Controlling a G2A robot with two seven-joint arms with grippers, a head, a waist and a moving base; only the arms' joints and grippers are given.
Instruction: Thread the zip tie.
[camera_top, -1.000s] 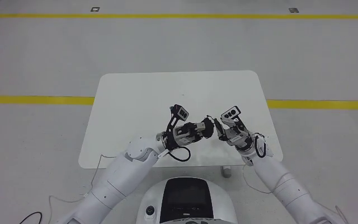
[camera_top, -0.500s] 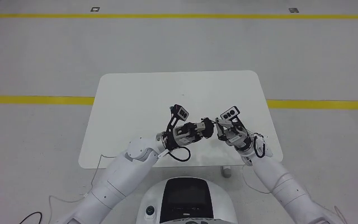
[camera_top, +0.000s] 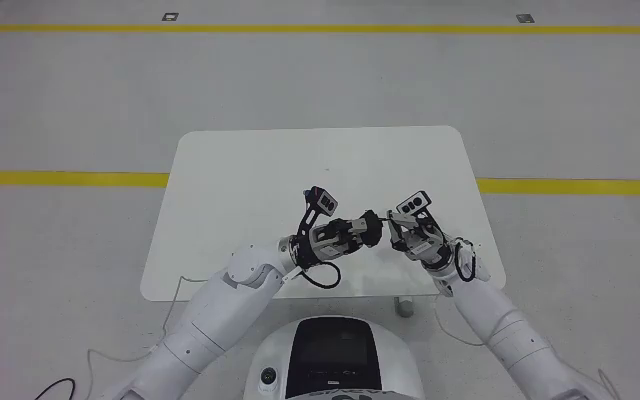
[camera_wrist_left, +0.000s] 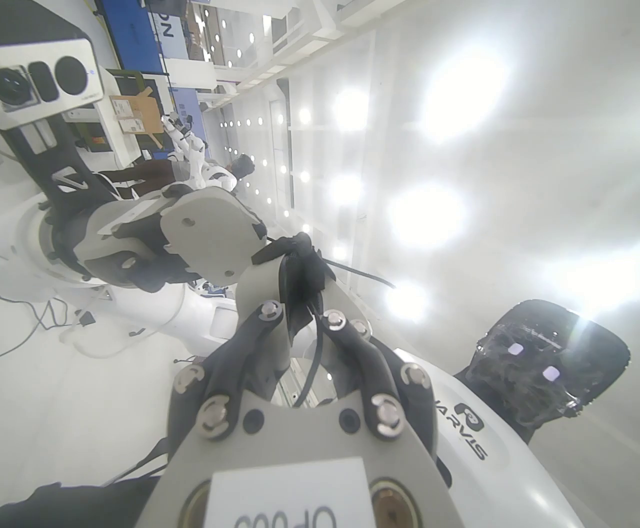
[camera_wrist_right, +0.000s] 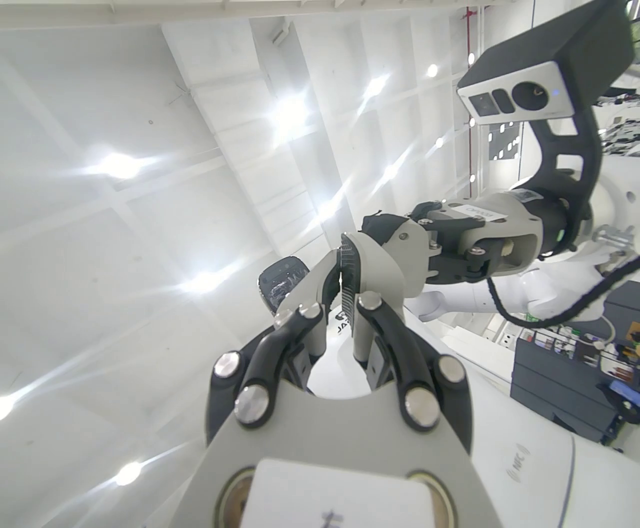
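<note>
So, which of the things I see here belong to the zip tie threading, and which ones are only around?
For the job: thin black plastic zip tie, pinched in the left gripper; right gripper, shut, tip to tip with the left one.

Only around: white rounded table under the arms; yellow floor stripes; small dark floor plates.

White table (camera_top: 250, 170) is standing on a pale grey floor (camera_top: 90, 100). The near yellow line (camera_top: 80, 179) is running across the floor and passing under the table. The far yellow line (camera_top: 300, 28) is running parallel, well beyond it. Two small dark plates are lying just past that line: left plate (camera_top: 171, 16) and right plate (camera_top: 525, 18). Ceiling lights (camera_wrist_left: 465, 85) are glaring overhead. A blue panel (camera_wrist_left: 125, 30) and possibly a cardboard box (camera_wrist_left: 131, 107) are showing in the room behind. A dark cabinet (camera_wrist_right: 560, 380) is standing there too.
</note>
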